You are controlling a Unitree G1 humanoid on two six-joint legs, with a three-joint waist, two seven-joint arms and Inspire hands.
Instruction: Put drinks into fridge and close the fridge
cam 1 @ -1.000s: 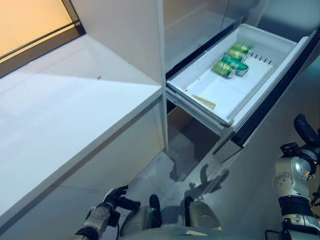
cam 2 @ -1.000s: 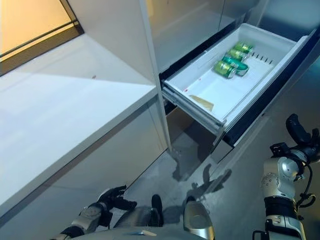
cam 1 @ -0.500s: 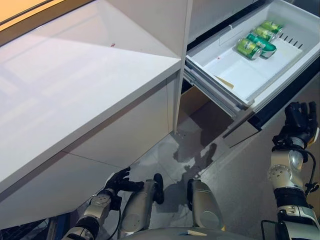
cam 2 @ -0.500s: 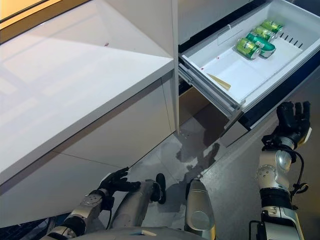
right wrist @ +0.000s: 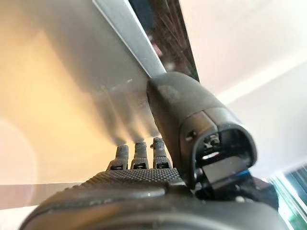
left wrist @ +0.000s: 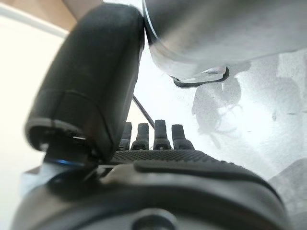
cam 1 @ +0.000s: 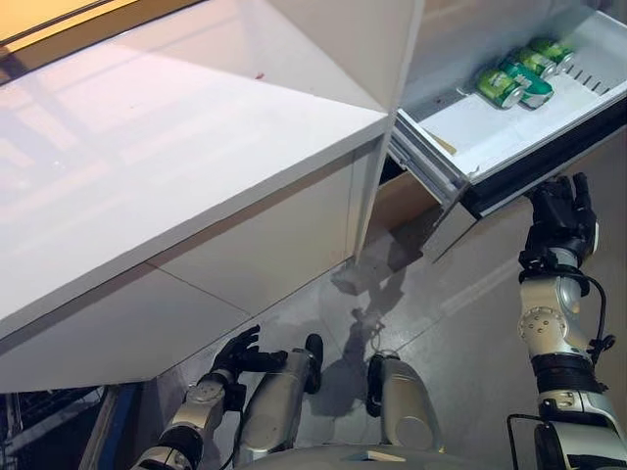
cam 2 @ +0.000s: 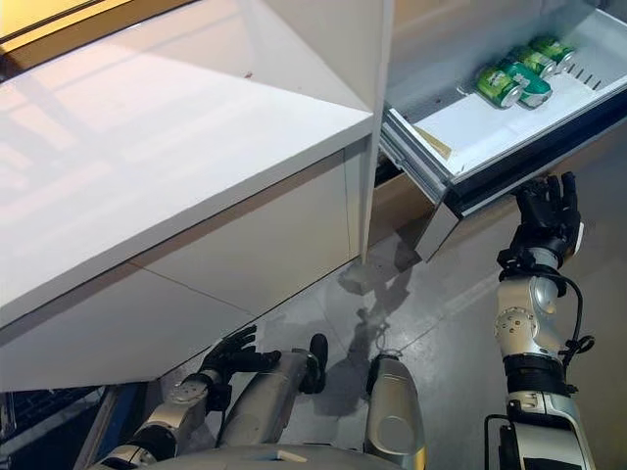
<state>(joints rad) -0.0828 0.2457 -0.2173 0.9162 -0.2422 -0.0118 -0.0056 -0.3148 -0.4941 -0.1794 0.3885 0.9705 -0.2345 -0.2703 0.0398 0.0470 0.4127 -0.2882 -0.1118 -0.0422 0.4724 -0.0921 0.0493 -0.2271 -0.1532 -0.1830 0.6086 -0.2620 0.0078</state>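
The white fridge drawer (cam 1: 460,132) stands pulled out at the upper right, its dark front (cam 1: 524,166) facing me. Four green drink cans (cam 1: 505,86) lie on their sides at its far end. My right hand (cam 1: 560,208) is raised against the dark front, open, fingers (right wrist: 139,152) straight and flat on the panel. My left hand (cam 1: 240,354) hangs low by my leg near the floor, open with relaxed fingers (left wrist: 154,134), holding nothing.
A long white counter (cam 1: 196,147) fills the left, ending at a tall white cabinet panel (cam 1: 392,59) beside the fridge. A grey panel corner (cam 1: 446,220) juts out under the drawer. Grey floor (cam 1: 460,313) lies below. A blue object (cam 1: 108,431) shows at the lower left.
The camera has shifted. My right hand moved across and came flat onto the drawer's front; the drawer shows less of its inside than before. The left hand stayed low.
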